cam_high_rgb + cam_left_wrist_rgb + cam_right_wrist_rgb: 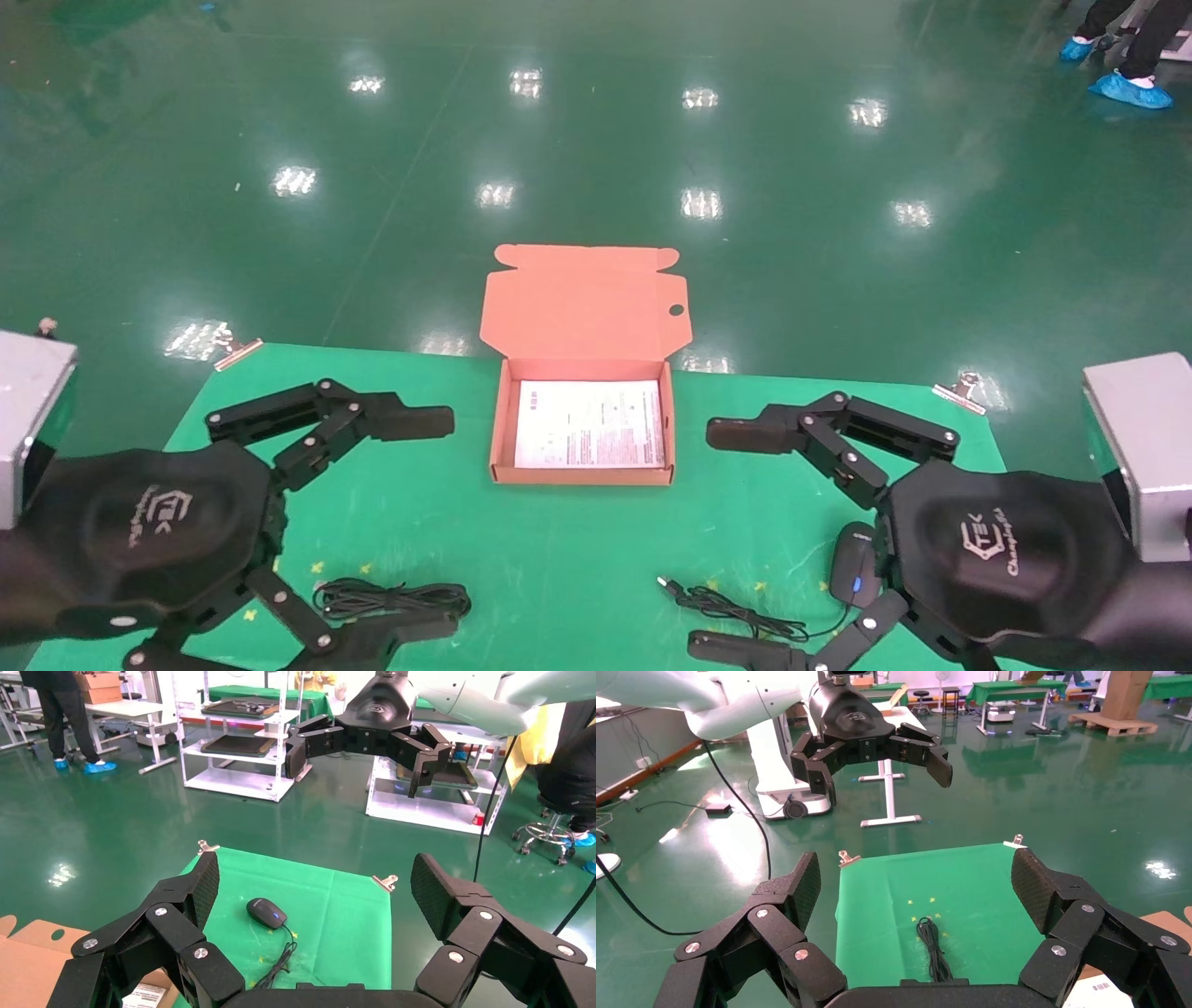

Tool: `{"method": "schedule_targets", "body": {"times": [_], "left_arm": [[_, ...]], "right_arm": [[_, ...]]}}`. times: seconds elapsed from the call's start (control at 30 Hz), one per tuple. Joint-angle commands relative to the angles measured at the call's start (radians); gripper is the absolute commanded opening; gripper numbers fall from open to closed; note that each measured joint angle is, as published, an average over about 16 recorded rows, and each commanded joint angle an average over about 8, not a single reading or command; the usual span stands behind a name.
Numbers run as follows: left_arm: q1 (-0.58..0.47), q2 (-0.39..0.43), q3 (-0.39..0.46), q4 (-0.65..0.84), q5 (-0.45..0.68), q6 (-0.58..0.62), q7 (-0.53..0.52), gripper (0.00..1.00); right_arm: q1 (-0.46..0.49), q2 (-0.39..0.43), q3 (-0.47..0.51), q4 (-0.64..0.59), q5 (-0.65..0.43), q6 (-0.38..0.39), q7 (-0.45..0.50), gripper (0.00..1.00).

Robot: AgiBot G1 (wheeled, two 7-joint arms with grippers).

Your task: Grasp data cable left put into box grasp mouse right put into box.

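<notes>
The orange-brown box [582, 475] stands open at the table's middle back, lid [582, 312] raised, a white printed sheet [589, 424] inside. The coiled black data cable [391, 596] lies front left; it also shows in the right wrist view [933, 948]. The black mouse [855, 564] lies front right with its cord and USB plug [668, 584]; it also shows in the left wrist view [266, 912]. My left gripper [424, 527] is open and empty above the cable's side. My right gripper [726, 540] is open and empty, above the mouse's cord.
A green cloth [559, 559] covers the table, held by metal clips [237, 352] at the back corners. Shiny green floor lies beyond. Racks and a person [63, 713] stand far off in the left wrist view.
</notes>
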Motion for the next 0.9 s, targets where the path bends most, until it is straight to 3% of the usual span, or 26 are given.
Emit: {"method": "schedule_targets", "body": {"times": [0.03, 0.7, 0.9], "left_arm": [[0.000, 0.000, 0.000, 0.000, 0.000, 0.000, 0.000, 1.00], [-0.002, 0.000, 0.000, 0.000, 0.001, 0.000, 0.000, 1.00], [-0.028, 0.004, 0.022, 0.002, 0.038, 0.002, -0.023, 1.00]], "right_arm": [[0.000, 0.000, 0.000, 0.000, 0.000, 0.000, 0.000, 1.00], [0.001, 0.000, 0.000, 0.000, -0.001, 0.000, 0.000, 1.00], [0.025, 0.008, -0.010, 0.016, -0.045, -0.006, -0.013, 1.00]]}}
